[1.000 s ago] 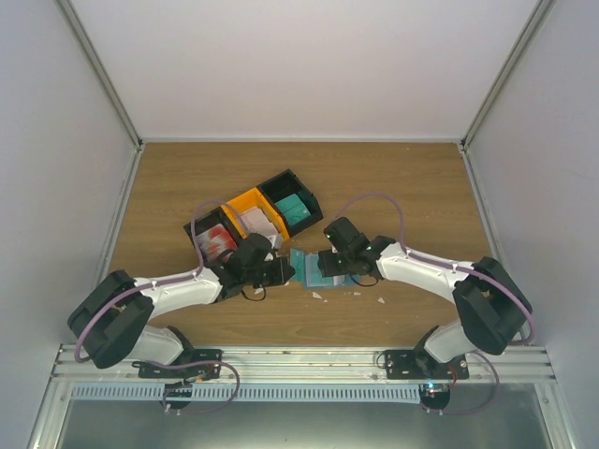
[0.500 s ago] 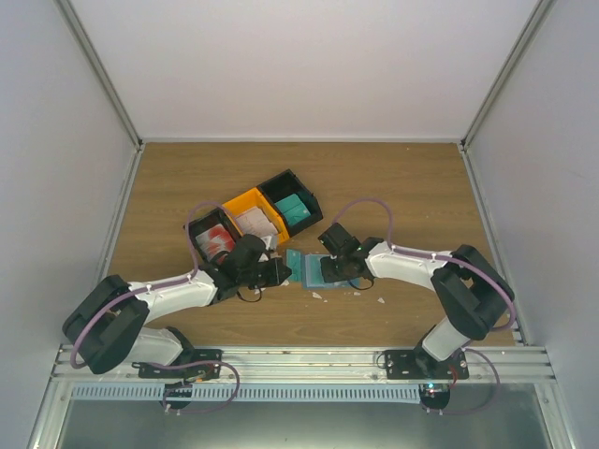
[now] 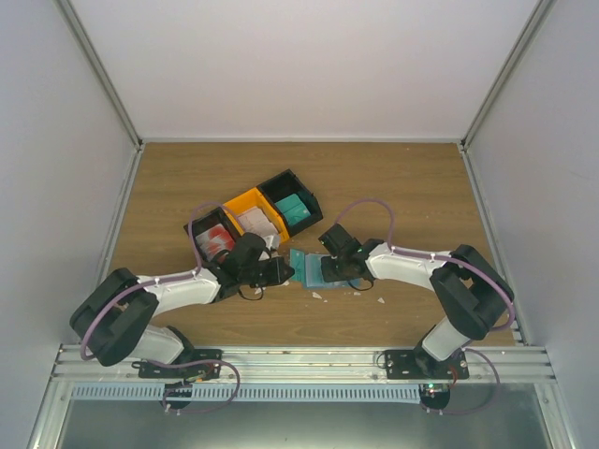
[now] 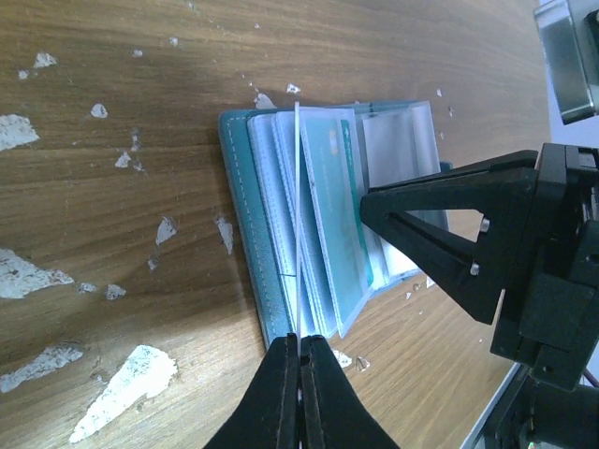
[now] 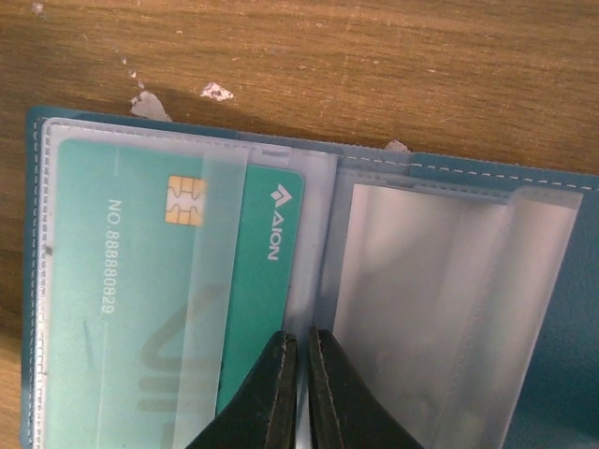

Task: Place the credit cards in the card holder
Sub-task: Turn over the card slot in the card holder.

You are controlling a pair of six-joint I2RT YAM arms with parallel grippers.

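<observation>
The blue-teal card holder (image 3: 305, 267) lies open on the wood between both arms. Seen from the left wrist, its clear sleeves (image 4: 328, 224) fan upward. My left gripper (image 4: 300, 340) is shut on a thin credit card (image 4: 298, 224), seen edge-on, standing over the holder's left sleeves. My right gripper (image 5: 301, 337) is pinched on a clear sleeve (image 5: 323, 253) at the holder's (image 5: 552, 374) middle fold. A teal card with a chip (image 5: 140, 281) sits in the left sleeve. The right fingers (image 4: 440, 224) reach in from the right.
Three bins stand behind the left gripper (image 3: 284, 271): a black one with red and white cards (image 3: 215, 241), a yellow one (image 3: 251, 218), and a black one with a teal stack (image 3: 296, 210). White scraps (image 4: 131, 374) dot the wood. The grippers are close together.
The right gripper has closed from half open onto the sleeve, and its arm has shifted slightly left over the holder. The left gripper stays shut on its card, hardly moving.
</observation>
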